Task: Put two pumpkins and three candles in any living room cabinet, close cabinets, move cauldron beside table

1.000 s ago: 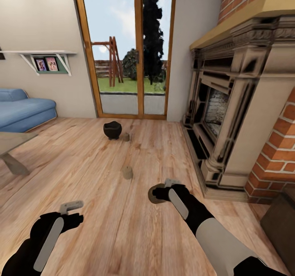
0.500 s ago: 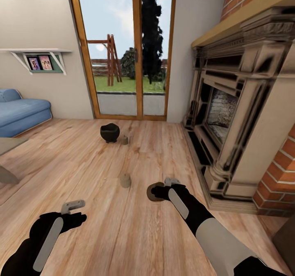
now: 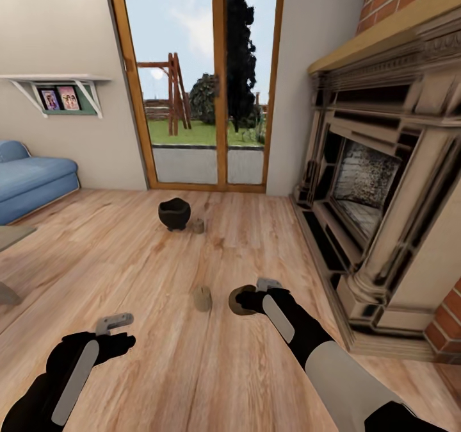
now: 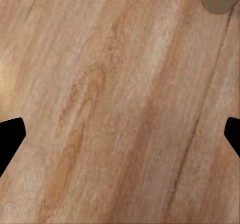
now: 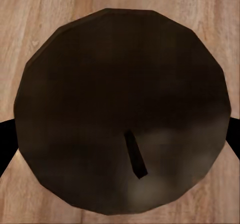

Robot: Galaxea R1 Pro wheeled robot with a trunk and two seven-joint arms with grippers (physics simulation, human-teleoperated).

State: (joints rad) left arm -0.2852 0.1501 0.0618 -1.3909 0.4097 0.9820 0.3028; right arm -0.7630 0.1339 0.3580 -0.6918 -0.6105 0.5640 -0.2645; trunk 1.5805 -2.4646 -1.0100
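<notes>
Fingers [image 5: 6, 139] of the right gripper [image 3: 246, 302] clamped a candle [image 5: 122, 112]. Left gripper [image 3: 115, 329] gaped empty. Two candles [image 3: 202, 299] stood between it and the cauldron [image 3: 174, 213].

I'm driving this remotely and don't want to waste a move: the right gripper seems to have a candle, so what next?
Probably carry that candle off to a cabinet before reaching for more. The right gripper appears shut on it, its wick top close in the right wrist view. The left gripper is open over bare floor; two candles remain, one nearby, one by the cauldron.
</notes>
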